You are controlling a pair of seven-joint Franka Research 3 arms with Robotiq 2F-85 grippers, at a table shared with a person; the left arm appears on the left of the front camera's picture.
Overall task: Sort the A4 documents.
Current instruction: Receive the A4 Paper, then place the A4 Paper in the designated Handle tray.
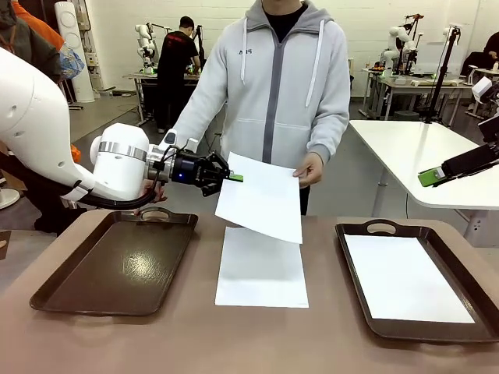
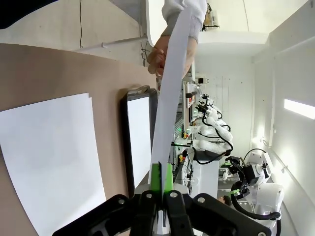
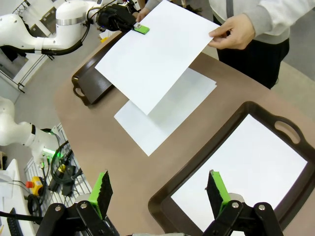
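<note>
— Nearest us, what's that lying on the brown table point(image 1: 195, 343)?

— That's the flat sheet point(image 1: 261, 273): plain white, blank, thin, with its long side running away from us. From the left wrist its corner looks doubled, so I can't tell whether it's one leaf or more.

— And above it?

— At its 12 o'clock is the raised sheet point(image 1: 261, 199), the same white paper, tilted and clear of the table. The left pincer point(image 1: 234, 178) is clamped on its 9 o'clock edge, with the green pads pinching the paper. The person's hand point(image 1: 310, 167) grips the 3 o'clock edge.

— The other pincer?

— The right pincer point(image 3: 160, 191) has its fingers wide apart, up on the 3 o'clock side.

— How many trays?

— Two, dark brown with handles. The left tray point(image 1: 117, 265) sits at 9 o'clock of the flat sheet and the right tray point(image 1: 429, 330) at 3 o'clock.

— And papers, counted?

— I see white paper in three places. One is in the air and one is on the table. The third is the tray sheet point(image 1: 405, 276), lying flat on the right tray's floor and a bit smaller than it.
</note>
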